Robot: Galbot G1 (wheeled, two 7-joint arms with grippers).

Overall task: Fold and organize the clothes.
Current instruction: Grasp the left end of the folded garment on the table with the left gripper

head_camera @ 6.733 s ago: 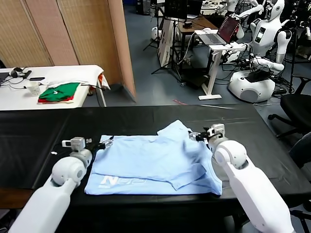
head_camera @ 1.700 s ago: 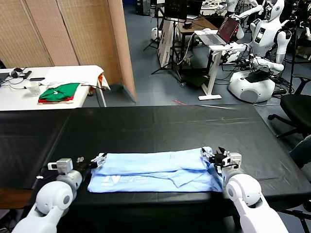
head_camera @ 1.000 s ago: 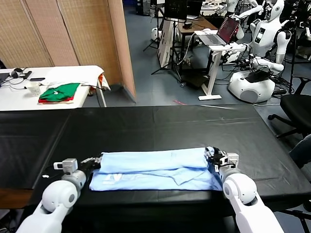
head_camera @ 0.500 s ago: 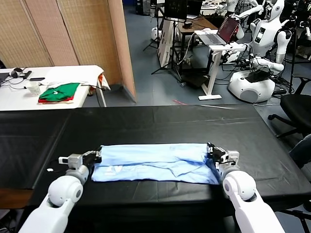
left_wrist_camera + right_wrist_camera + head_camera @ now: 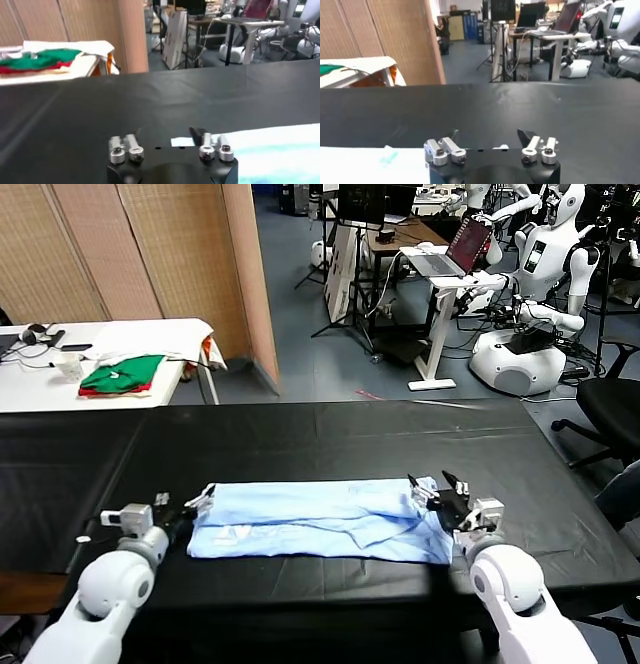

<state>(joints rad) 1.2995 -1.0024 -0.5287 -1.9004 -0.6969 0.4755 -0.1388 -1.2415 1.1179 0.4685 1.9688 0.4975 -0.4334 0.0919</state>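
Pale light-blue T-shirt (image 5: 315, 519) folded into a long, narrow band, lying flat across the near half of the black bench (image 5: 330, 434), long axis running left to right. Faint white lettering (image 5: 237, 534) visible near the band's left end. Loose flap (image 5: 385, 529) overlapping the lower layer toward the right end.

Left end effector (image 5: 195, 506) positioned at the band's left edge, fingers spread apart and released, gripping nothing. Confirmed in the left wrist view: left end effector (image 5: 171, 141) with jaws apart over bare bench, T-shirt (image 5: 280, 150) edge just beside one finger; contact with the cloth possibly present, not clear at this angle.

Right end effector (image 5: 435, 487) positioned at the band's right edge, fingers likewise spread and released. Right wrist view: right end effector (image 5: 490, 139) open above the bench, T-shirt (image 5: 370, 165) fabric alongside one finger.

Green-and-red folded garments (image 5: 122, 374) resting on a white side table (image 5: 150, 334) at far left, well apart from the bench.
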